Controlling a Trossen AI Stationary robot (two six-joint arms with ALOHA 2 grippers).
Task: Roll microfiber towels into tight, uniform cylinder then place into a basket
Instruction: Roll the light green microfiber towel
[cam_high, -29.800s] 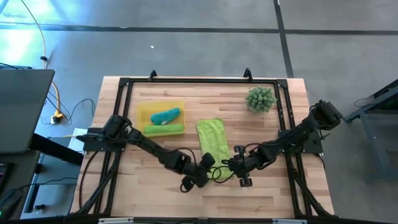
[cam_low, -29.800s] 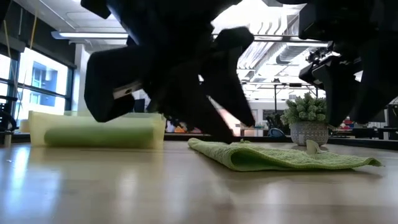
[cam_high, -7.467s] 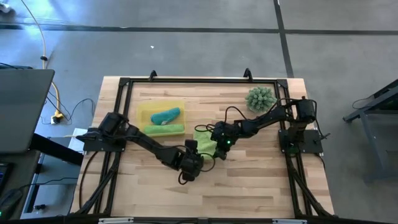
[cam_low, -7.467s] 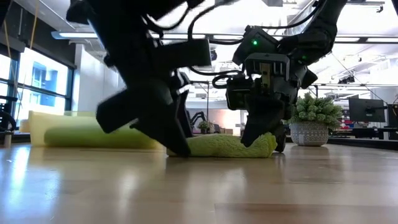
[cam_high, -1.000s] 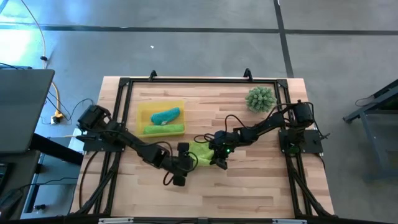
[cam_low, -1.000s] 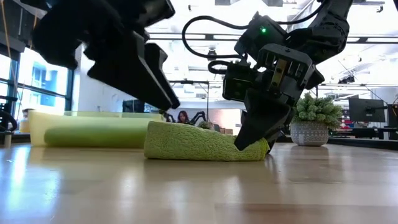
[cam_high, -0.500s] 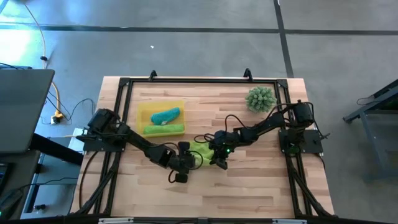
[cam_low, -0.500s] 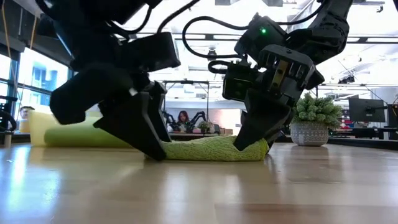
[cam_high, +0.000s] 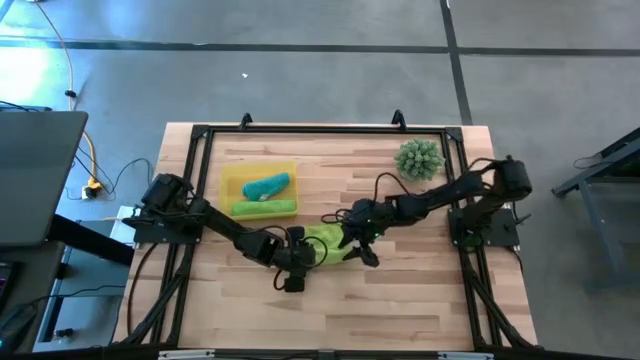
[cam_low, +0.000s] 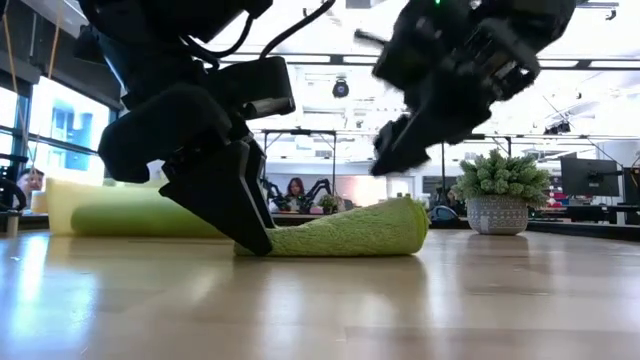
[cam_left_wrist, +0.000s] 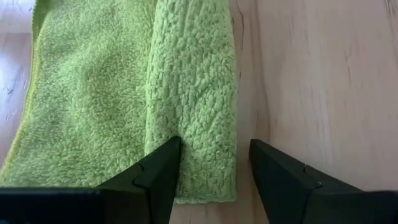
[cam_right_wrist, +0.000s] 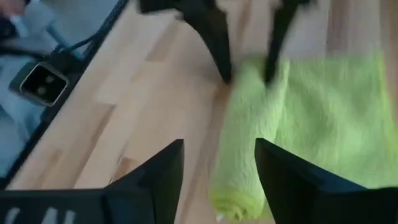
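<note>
Two arms meet at a half-rolled green towel in the middle of the surface.

I see the wooden surface (cam_high: 400, 290) first, and I place everything by the yellow basket (cam_high: 232, 181) near its back left part. Inside the basket lie a rolled lime green towel (cam_high: 264, 208) and a teal towel (cam_high: 266, 186). The third towel (cam_high: 328, 241), lime green, lies on the surface to the right of the basket and nearer to me, partly rolled, with a flat part beside the roll. My left tool (cam_left_wrist: 208, 165) is partly open, one finger (cam_left_wrist: 158, 171) pressing on the roll's end, not squeezing it. My right tool (cam_right_wrist: 219, 174) is lifted just above the roll's other end, spread apart and holding nothing. A spiky plant (cam_high: 419, 159) stands far to the right of the basket.
</note>
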